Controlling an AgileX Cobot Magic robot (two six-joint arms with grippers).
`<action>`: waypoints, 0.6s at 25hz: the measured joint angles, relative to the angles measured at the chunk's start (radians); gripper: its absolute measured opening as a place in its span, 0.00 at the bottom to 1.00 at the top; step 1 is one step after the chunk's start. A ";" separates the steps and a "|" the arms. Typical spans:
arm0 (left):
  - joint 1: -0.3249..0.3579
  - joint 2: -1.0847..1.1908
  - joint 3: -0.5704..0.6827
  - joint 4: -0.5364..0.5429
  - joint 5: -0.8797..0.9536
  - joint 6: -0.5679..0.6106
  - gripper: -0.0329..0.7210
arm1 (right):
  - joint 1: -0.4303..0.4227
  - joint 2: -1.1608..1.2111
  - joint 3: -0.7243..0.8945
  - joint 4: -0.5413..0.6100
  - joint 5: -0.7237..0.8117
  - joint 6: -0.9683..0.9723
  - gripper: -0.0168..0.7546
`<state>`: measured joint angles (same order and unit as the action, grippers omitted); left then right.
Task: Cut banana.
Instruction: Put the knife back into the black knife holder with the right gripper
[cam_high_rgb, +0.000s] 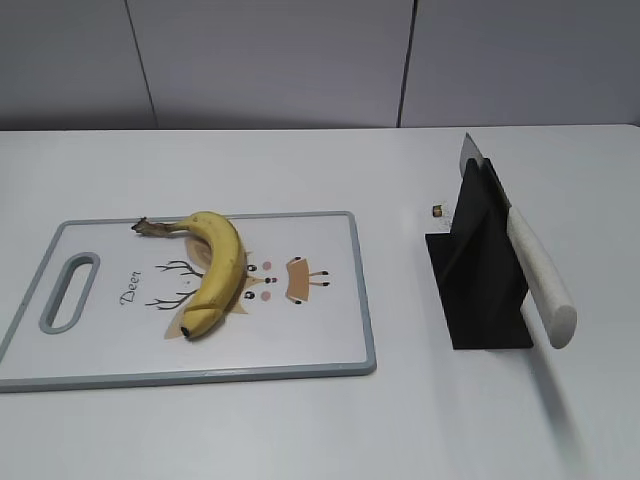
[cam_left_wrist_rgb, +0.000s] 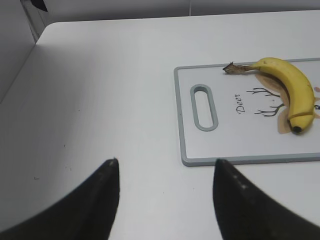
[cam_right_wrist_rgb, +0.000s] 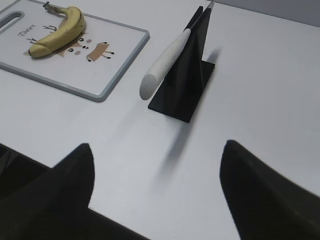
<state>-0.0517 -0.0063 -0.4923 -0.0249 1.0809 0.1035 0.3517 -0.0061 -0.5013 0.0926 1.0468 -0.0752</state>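
White table (cam_high_rgb: 300, 430), deer-print cutting board (cam_high_rgb: 320, 330) at left, black knife stand (cam_high_rgb: 480, 290) at right holding white-handled knife (cam_high_rgb: 540, 275), whole banana (cam_high_rgb: 215, 275) on board, small brownish speck, perhaps a cap (cam_high_rgb: 437, 210), left gripper (cam_left_wrist_rgb: 165, 172) and right gripper (cam_right_wrist_rgb: 157, 160) both spread wide, empty

Lighting is bright, even and diffuse across all three views, with no harsh glare on the white worktop (cam_high_rgb: 300, 430). Shadows are soft. In the right wrist view, the knife handle (cam_right_wrist_rgb: 162, 62) throws a faint, blurred shadow toward 6 o'clock. The exterior view is sharp throughout. In both wrist views the dark tool fingers (cam_left_wrist_rgb: 95, 200) (cam_right_wrist_rgb: 260, 190) sit close to the lens, underexposed, with slightly soft edges.
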 joint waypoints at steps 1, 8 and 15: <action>0.000 0.000 0.000 -0.001 0.000 0.000 0.81 | 0.000 0.000 0.000 0.000 0.000 0.000 0.79; 0.000 0.000 0.000 -0.001 0.000 0.000 0.81 | -0.080 0.000 0.000 0.001 0.000 -0.001 0.79; 0.000 0.000 0.000 -0.001 0.000 0.000 0.81 | -0.279 0.000 0.000 0.001 0.000 -0.001 0.79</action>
<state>-0.0517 -0.0063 -0.4923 -0.0257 1.0809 0.1035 0.0724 -0.0061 -0.5013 0.0936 1.0468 -0.0763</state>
